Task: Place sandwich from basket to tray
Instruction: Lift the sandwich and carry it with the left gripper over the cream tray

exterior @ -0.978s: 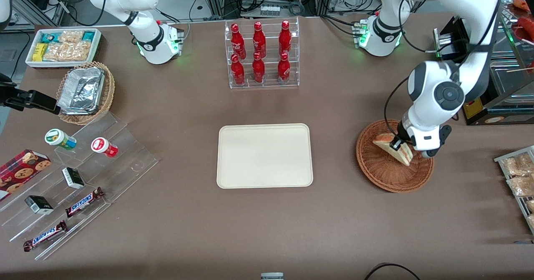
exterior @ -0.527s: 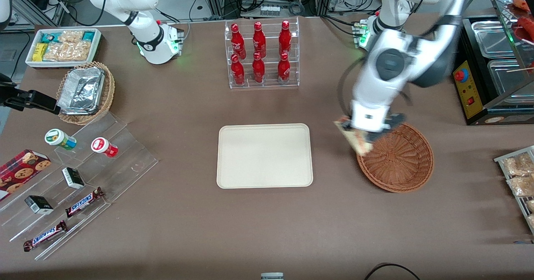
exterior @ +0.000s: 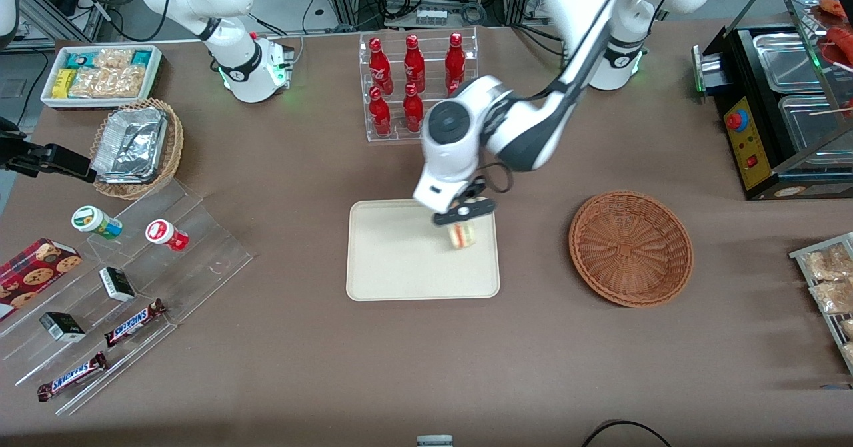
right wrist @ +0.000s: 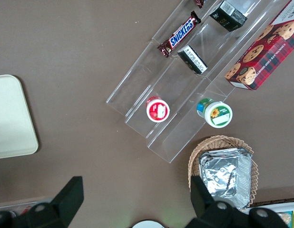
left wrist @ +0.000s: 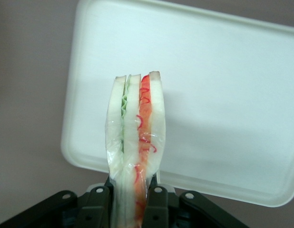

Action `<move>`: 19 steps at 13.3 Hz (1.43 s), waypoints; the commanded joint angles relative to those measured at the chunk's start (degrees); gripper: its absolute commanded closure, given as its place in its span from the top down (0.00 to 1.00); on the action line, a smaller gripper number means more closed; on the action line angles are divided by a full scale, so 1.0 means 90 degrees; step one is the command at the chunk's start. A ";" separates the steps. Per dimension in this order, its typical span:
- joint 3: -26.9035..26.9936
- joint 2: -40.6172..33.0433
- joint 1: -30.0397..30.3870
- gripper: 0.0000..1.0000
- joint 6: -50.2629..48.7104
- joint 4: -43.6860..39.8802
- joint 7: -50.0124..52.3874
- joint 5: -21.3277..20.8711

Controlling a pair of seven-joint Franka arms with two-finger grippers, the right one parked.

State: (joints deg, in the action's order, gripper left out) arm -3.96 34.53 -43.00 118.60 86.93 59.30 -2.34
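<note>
The gripper [exterior: 463,224] has carried the small triangular layered sandwich [exterior: 462,234] from the round reddish-brown wicker basket [exterior: 630,248] to above the flat cream rectangular tray [exterior: 400,260], clamped tight on it

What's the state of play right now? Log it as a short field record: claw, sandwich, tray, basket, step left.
claw: claw over the tray, at its end nearer the basket, shut on the sandwich
sandwich: sandwich held on edge between the fingers, above the tray, not yet released
tray: tray flat on the table, nothing lying on it
basket: basket toward the working arm's end, nothing in it
step left: probably lower and release
</note>
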 commanded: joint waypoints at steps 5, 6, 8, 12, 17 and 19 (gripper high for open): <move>0.0107 0.0890 -0.0602 0.25 0.1009 -0.0616 -0.0182 -0.0334; 0.0107 0.0977 -0.0622 0.25 0.1069 -0.0616 -0.0192 -0.0442; 0.0107 0.1114 -0.0613 0.25 0.1147 -0.0616 -0.0221 -0.0657; 0.0127 0.1154 -0.0544 0.23 0.1207 -0.0616 -0.0553 -0.0854; 0.0137 0.1213 -0.0544 1.00 0.1217 -0.0616 -0.0592 -0.0883; 0.0147 0.1087 -0.0544 1.00 0.1129 -0.0616 -0.0544 -0.0854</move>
State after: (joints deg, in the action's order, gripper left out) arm -2.92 44.39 -47.67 129.53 82.84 54.28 -9.38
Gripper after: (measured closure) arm 0.423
